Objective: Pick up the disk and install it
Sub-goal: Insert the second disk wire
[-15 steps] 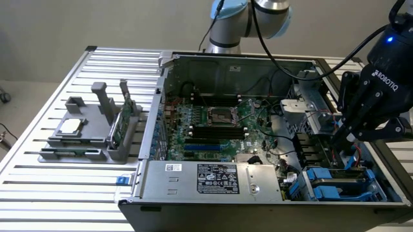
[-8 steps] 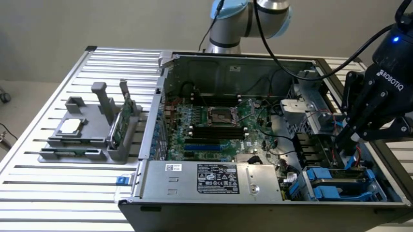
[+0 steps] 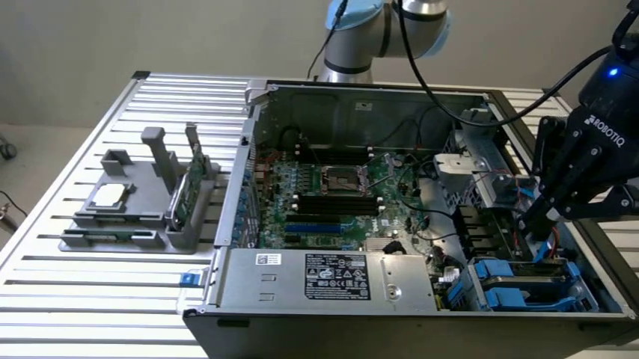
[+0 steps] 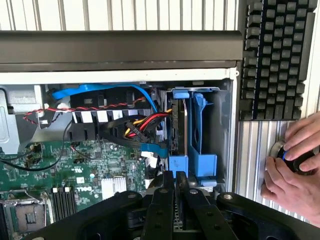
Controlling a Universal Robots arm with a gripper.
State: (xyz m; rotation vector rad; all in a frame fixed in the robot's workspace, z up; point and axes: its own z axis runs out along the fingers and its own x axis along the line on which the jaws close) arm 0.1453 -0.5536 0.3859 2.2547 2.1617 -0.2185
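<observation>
The fingers were clenched close together above the drive bay, and the disk stood on edge below them. In the wrist view the disk showed edge-on: a narrow dark-grey metal slab framed by bright blue plastic, partly down in the drive bay beside a second blue carrier. In the exterior view the gripper hung at the right of the frame, over the lower right corner of the case, with a blue cable showing just below it.

Reading the exterior view from its left: one grey stand sat on the slatted table. It held one small square silver chip lying flat, one thin green card standing upright and two thin green modules in slots at the front. At the centre stood one open computer case, with one motherboard inside and one labelled power supply along the lower edge. At the lower right, blue carrier parts lay in the bay; how many I could not tell.

The wrist view also took in one black keyboard on the table outside the case. Two hands of a person rested on a round black knob near it.
</observation>
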